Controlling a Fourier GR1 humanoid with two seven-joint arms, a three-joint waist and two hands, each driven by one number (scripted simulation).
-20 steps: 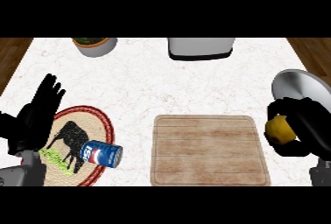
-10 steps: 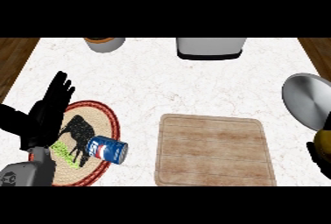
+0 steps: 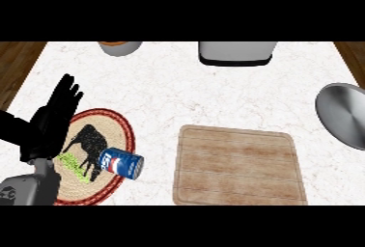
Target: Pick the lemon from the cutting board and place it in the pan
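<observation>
At the left of the frame we see our matte black left hand (image 3: 51, 120) with slim fingers and a thumb, joined to a rounded grey forearm (image 3: 25, 190) bearing a small dark marking.

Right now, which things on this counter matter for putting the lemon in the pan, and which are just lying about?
For the job: cutting board, now bare; pan at the right edge. No lemon or right hand shows.

Lying about: can on its side, round mat, plant pot, grey container. Left hand rests open.
</observation>
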